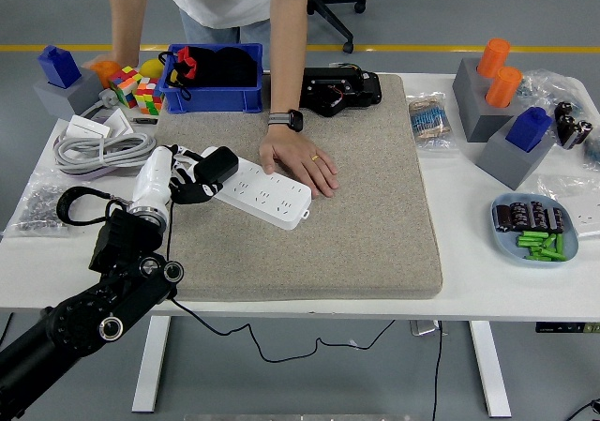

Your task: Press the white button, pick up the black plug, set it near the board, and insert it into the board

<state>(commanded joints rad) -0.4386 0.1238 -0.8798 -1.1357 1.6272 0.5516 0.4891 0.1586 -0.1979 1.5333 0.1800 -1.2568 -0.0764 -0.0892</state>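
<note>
Left hand clamped on the black plug, right at the strip's end

Left hand (187, 179) sits left of centre in the frame, fingers wrapped around the black plug (217, 166), which is touching the left end of the white power strip (265, 191) on the grey mat (375, 215). A person's hand (298, 157) lies flat on the strip's right part, pinning it down from the top of the frame.

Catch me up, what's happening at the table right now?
The robot's left hand grips the black plug at the left end of the white power strip on the grey mat; whether it is seated is unclear. A person's hand presses the strip flat. The right arm is not in view.
</note>
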